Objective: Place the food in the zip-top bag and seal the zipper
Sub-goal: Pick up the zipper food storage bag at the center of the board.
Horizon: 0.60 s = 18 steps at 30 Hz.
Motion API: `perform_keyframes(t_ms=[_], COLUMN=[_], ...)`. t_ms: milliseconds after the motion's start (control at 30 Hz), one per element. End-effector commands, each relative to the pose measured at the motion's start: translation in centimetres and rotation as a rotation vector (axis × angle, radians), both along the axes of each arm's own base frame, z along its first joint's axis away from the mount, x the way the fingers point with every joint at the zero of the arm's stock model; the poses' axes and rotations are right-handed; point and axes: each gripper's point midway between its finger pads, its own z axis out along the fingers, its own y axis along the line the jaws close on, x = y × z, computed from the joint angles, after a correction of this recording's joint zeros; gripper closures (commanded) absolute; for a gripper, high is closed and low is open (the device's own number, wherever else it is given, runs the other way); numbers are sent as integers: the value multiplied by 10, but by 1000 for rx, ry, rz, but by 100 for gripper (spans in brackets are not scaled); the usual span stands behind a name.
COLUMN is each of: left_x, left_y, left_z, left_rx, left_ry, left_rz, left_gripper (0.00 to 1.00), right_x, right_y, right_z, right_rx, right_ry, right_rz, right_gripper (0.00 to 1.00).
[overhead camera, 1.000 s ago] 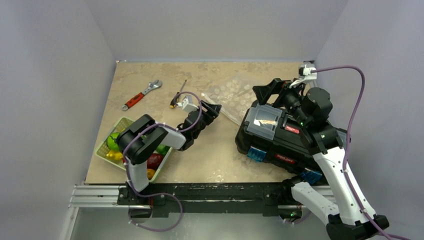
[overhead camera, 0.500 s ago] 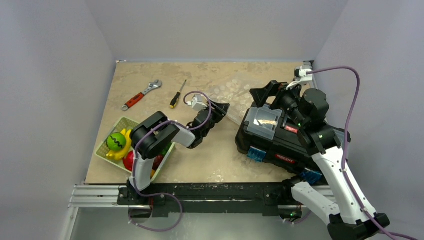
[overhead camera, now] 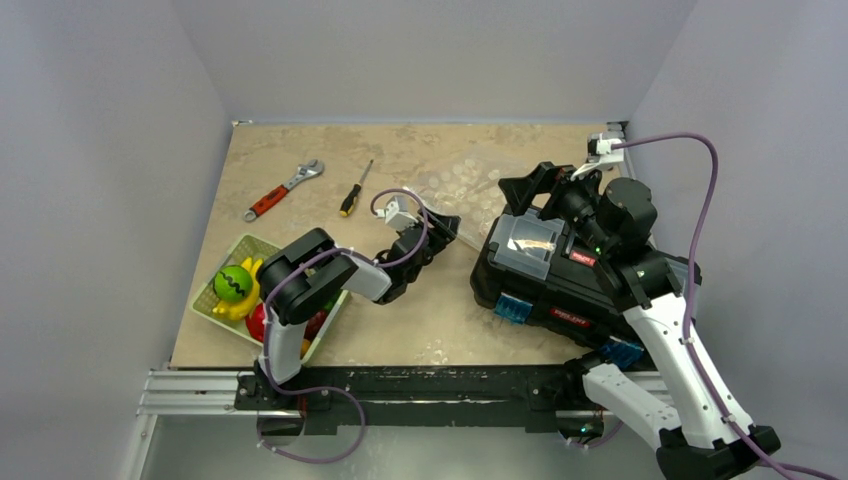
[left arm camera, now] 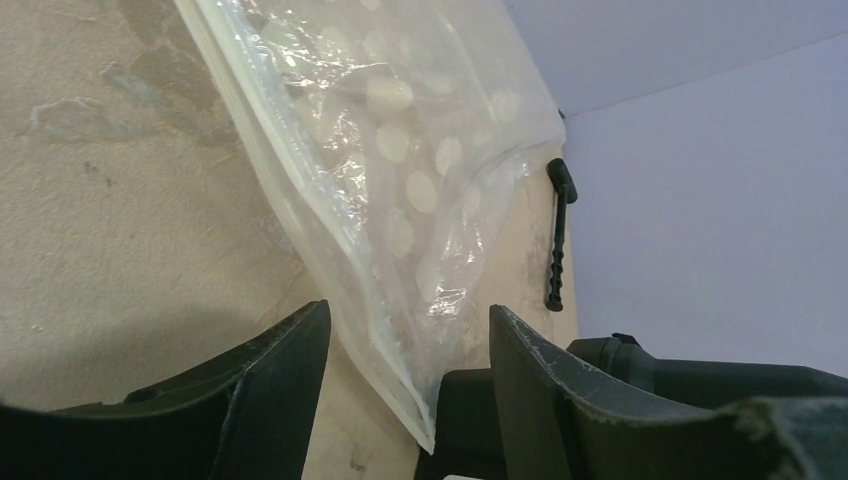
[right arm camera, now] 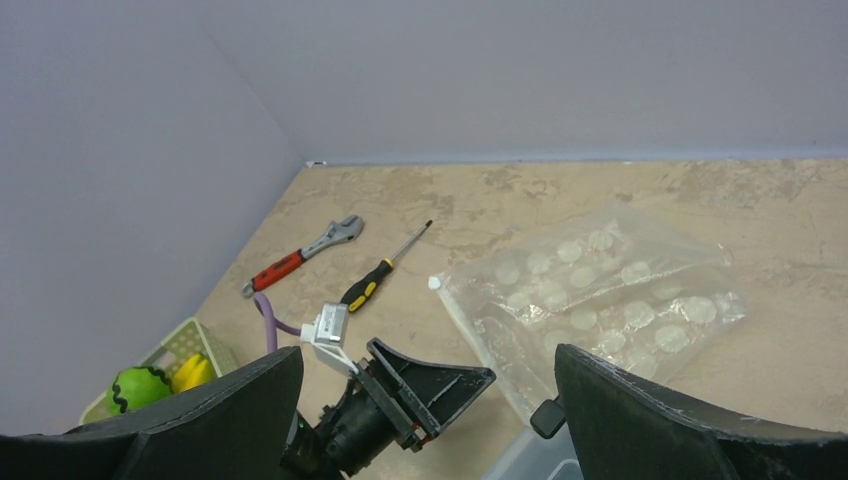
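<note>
Far left, near edge of the surface (overhead camera: pixel 330 150): the food (overhead camera: pixel 233 283) is sitting in a pale green mesh basket (overhead camera: pixel 208 300), none of it bagged yet. Behind it, a red-handled wrench (overhead camera: pixel 283 188) and a yellow-and-black screwdriver (overhead camera: pixel 355 188) are lying apart from the work, playing no part in the task.

Centre: the left pincer (overhead camera: pixel 440 232) is reaching low over the surface with its jaws spread. The left wrist view shows a corner of the zip-top bag (left arm camera: pixel 400 160) lying between the fingers, not pinched. This is probably an approach to lift the mouth edge. The layered strip along that edge looks like the zipper (left arm camera: pixel 300 215).

The bag is lying flat and empty at the far middle, its near corner against a black toolbox (overhead camera: pixel 555 275).

Right: the right pincer (overhead camera: pixel 530 185) is hovering above the toolbox, released and holding nothing. It seems placed to take the bag's other side so the mouth can be held open.
</note>
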Motion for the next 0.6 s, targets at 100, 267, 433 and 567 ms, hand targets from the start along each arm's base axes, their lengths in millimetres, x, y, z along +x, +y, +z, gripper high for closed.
perform_keyframes(t_ms=[100, 267, 433, 567], left_x=[7, 12, 20, 23], left_y=[9, 2, 4, 3], left_z=[17, 15, 15, 14], left_rx=[-6, -39, -48, -37], left_ry=[-68, -68, -61, -55], left_rz=[47, 50, 64, 68], left_gripper=[44, 50, 52, 53], right_x=[-2, -3, -4, -4], right_y=[2, 2, 3, 3], right_z=[11, 14, 13, 13], right_rx=[8, 7, 8, 8], right_ry=[-53, -56, -56, -56], right_rz=[9, 10, 13, 13], right_gripper=[1, 1, 1, 1])
